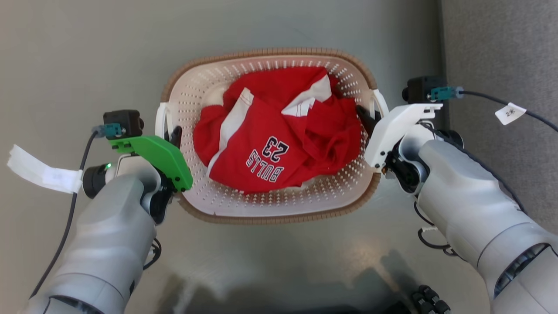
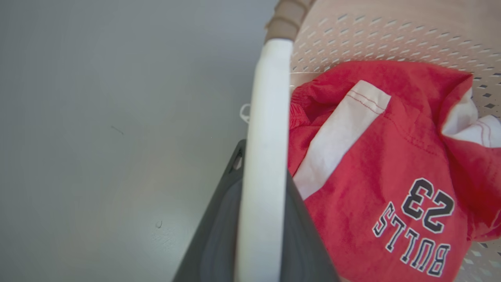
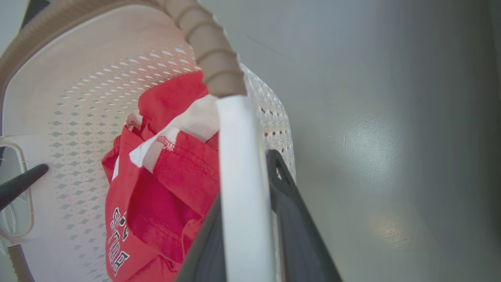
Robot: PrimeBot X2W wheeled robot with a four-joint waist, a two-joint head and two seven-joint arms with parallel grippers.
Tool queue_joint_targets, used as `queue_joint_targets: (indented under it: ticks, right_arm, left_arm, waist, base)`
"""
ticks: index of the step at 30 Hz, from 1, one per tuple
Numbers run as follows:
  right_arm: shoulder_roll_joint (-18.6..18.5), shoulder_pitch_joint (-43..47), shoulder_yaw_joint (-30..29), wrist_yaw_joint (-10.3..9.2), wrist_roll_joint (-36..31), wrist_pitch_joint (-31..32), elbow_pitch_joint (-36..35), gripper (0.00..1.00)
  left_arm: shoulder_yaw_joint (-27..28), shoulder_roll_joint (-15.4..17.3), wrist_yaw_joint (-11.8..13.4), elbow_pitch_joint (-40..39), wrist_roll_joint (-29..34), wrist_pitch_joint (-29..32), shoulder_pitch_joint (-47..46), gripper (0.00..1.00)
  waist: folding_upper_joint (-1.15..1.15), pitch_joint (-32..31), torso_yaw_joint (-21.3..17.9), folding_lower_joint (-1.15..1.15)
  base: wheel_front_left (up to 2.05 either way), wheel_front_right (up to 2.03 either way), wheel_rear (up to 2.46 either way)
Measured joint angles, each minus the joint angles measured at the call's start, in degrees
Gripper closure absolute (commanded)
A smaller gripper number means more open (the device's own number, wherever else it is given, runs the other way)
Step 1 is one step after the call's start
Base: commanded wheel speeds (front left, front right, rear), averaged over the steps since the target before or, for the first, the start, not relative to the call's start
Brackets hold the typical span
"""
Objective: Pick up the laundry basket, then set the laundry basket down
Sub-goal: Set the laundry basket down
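Cream-white perforated plastic laundry basket (image 1: 205,87) lies toward the grey surface's (image 1: 87,52) right edge; my left gripper (image 1: 171,133) and right gripper (image 1: 370,115) each pinch a white side handle (image 2: 266,137) for a level lift.

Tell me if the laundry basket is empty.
No, a crumpled red garment printed BULLS 23 lies inside the laundry basket.

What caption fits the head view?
The left gripper and right gripper clamp the handles of the basket, which holds a red jersey.
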Motion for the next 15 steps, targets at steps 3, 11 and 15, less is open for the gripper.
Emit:
queue_joint_targets:
  ticks: [3, 11, 15]
  right_arm:
    - [0.0, -1.1, 0.0, 0.00, -0.1, -0.7, 0.0, 1.00]
    - [0.0, -3.0, 0.2, 0.00, -0.1, -2.5, 0.1, 1.00]
    - [-0.1, -4.0, 0.2, 0.00, -0.1, -3.2, 0.1, 1.00]
  left_arm:
    - [0.1, 0.0, 0.0, 0.2, 0.0, -0.6, -1.1, 1.00]
    - [0.2, 0.0, 0.0, 0.5, 0.1, -1.7, -3.5, 1.00]
    - [0.2, 0.0, 0.0, 0.7, 0.1, -2.2, -4.7, 1.00]
  waist:
    - [0.00, 1.4, 0.1, 0.00]
    - [0.00, 4.8, 0.3, 0.00]
    - [0.00, 6.5, 0.3, 0.00]
  base:
    - [0.00, 0.00, 0.00]
    - [0.00, 0.00, 0.00]
    - [0.00, 0.00, 0.00]
